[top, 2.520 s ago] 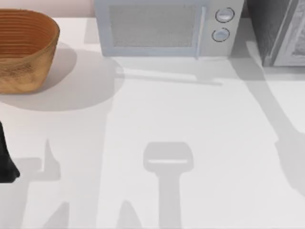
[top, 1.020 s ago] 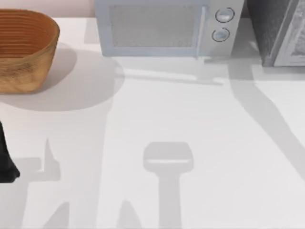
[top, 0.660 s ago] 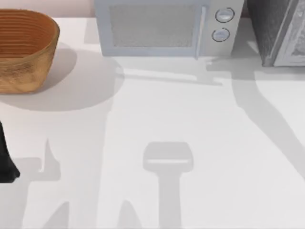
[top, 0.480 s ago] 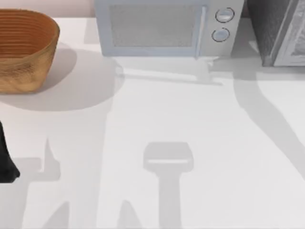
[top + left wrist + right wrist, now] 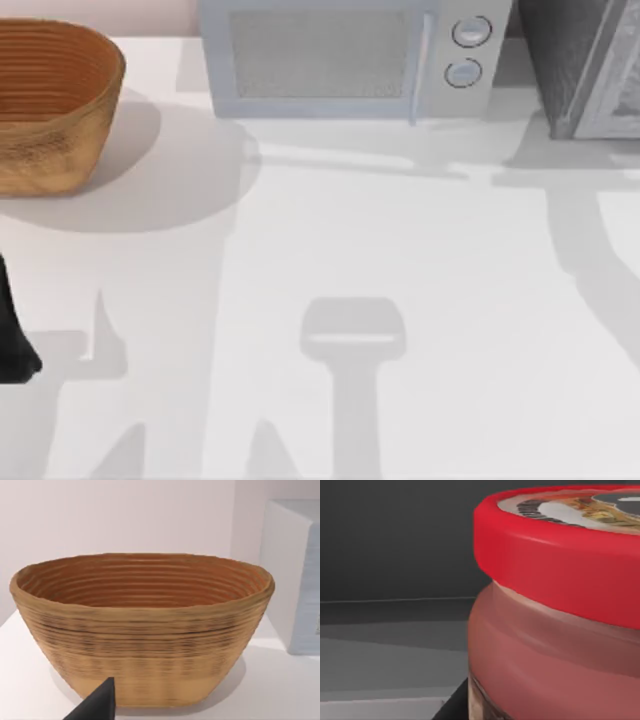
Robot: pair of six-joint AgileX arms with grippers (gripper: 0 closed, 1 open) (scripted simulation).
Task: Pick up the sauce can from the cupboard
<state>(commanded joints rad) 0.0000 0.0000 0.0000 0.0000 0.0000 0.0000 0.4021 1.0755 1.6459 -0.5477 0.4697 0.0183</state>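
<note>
The sauce can point(image 5: 560, 605), smooth red-lidded cylinder with translucent reddish body, is in front of the dark speckled cupboard point(image 5: 585, 60) at the worktop's point(image 5: 400, 260) far right corner; whether the right pincer grips it, I cannot tell.

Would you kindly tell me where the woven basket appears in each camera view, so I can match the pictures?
Top view: the woven basket stands at the table's far left corner, left of the microwave.
Left wrist view: the basket sits central, straight ahead, beside the microwave's side.
Right wrist view: this camera faces the sauce can, close up.
Shared landmark: the microwave, in top and left wrist views.
</note>
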